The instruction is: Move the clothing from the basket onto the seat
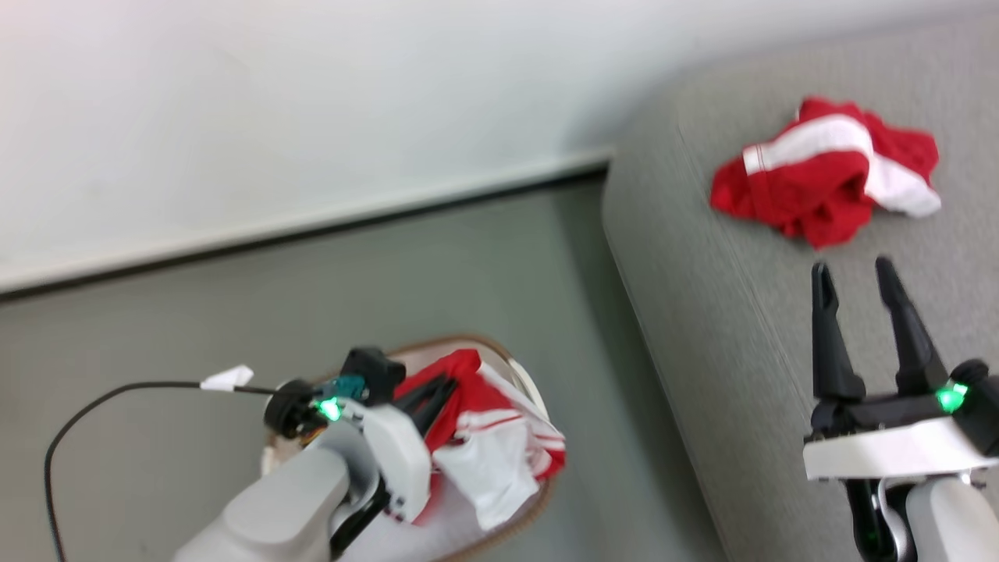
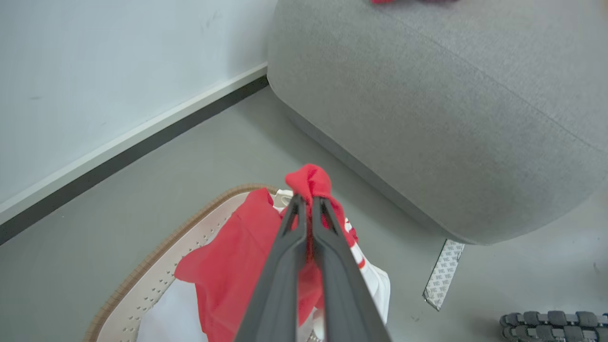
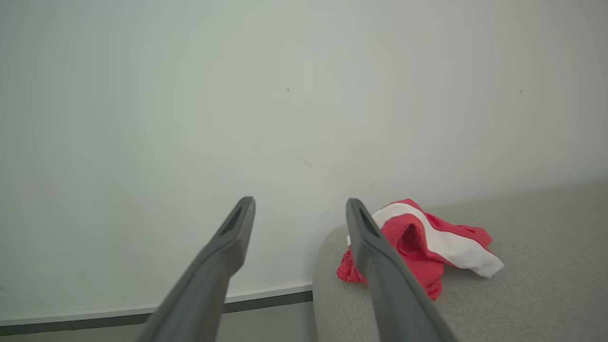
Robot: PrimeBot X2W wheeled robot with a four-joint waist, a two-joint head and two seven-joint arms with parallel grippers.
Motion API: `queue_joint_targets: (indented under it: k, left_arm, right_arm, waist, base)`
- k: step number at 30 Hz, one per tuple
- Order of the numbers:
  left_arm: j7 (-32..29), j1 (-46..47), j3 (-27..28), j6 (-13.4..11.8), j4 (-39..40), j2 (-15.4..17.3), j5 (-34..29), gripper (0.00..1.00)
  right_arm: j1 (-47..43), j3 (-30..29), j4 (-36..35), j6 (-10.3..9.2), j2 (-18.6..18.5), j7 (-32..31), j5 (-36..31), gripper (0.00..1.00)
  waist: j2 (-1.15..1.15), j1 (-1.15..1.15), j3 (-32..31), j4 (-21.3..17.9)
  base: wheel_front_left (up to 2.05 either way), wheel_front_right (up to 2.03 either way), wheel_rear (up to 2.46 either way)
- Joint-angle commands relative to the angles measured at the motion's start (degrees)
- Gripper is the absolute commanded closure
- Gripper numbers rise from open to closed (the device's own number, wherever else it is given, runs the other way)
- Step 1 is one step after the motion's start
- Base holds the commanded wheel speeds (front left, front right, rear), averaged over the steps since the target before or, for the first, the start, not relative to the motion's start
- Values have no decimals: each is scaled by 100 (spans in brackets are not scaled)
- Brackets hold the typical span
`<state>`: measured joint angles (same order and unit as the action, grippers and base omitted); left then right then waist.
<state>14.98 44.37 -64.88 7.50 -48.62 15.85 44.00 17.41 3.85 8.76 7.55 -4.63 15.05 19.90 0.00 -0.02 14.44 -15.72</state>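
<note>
The robot's left tool (image 1: 439,390) (image 2: 308,203) is pinched tight on a fold of a bright red fabric garment with white panels and thin stripe trim (image 1: 488,425) (image 2: 228,259). A knot of red cloth bunches up past the dark fingertips, and the rest drapes into and over the edge of the rounded white perforated plastic basket with a brown rim (image 1: 538,499) (image 2: 159,273). The basket stands on the grey floor (image 1: 195,312) just beside the rounded end of the large grey textured fabric-upholstered sofa (image 1: 741,336) (image 2: 427,118) (image 3: 546,294). A second crumpled red garment with a broad white band (image 1: 819,183) (image 3: 418,237) lies on the sofa's seat near the pale wall (image 3: 190,95), well apart from the basket. The right tool (image 1: 852,269) (image 3: 300,204) hangs over the seat with its two long fingers spread wide and nothing between them, its tips near that second garment but not touching it. A black cable with a white tag (image 1: 226,378) trails across the floor to the left arm, and a strip of patterned tape (image 2: 441,273) lies by the sofa's base
</note>
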Motion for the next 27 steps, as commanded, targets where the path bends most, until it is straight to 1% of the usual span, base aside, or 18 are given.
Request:
queue_joint_targets:
  k: [1, 8, 11, 16, 19, 22, 27]
  left_arm:
    - [20, -47, 145, -36, 131, -25, 26, 100]
    - [17, -294, 905, -191, 1028, -38, -327, 100]
    - [17, -432, 1174, -237, 1378, -48, -391, 100]
    - [17, -447, 1567, -303, 1933, -11, -406, 100]
    - [18, -401, 1726, -342, 2201, 54, -374, 100]
    - [17, -338, 1855, -432, 2411, 155, -344, 100]
    - [-58, -362, 1904, -496, 2628, 276, -298, 100]
  right_arm:
    - [-111, 6, 26, -13, -60, 18, 35, 0]
    - [-531, 238, 203, -13, -229, 17, 172, 0]
    - [-681, 296, 253, -13, -253, 18, 239, 0]
    - [-860, 413, 263, -13, -267, 17, 307, 0]
    - [-913, 485, 262, -13, -257, 17, 349, 0]
    - [-948, 570, 273, -13, -235, 15, 375, 0]
    - [-957, 684, 279, -13, -272, 10, 408, 0]
  waist:
    - [0, 2, -535, 364]
    - [0, 2, -1084, 613]
    - [0, 2, -1281, 698]
    - [0, 2, -1434, 801]
    - [0, 2, -1494, 832]
    - [0, 2, -1524, 838]
    - [0, 2, -1557, 850]
  base:
    - [0, 0, 0]
    - [0, 0, 0]
    - [0, 0, 0]
    - [0, 0, 0]
    - [0, 0, 0]
    - [0, 0, 0]
    - [0, 0, 0]
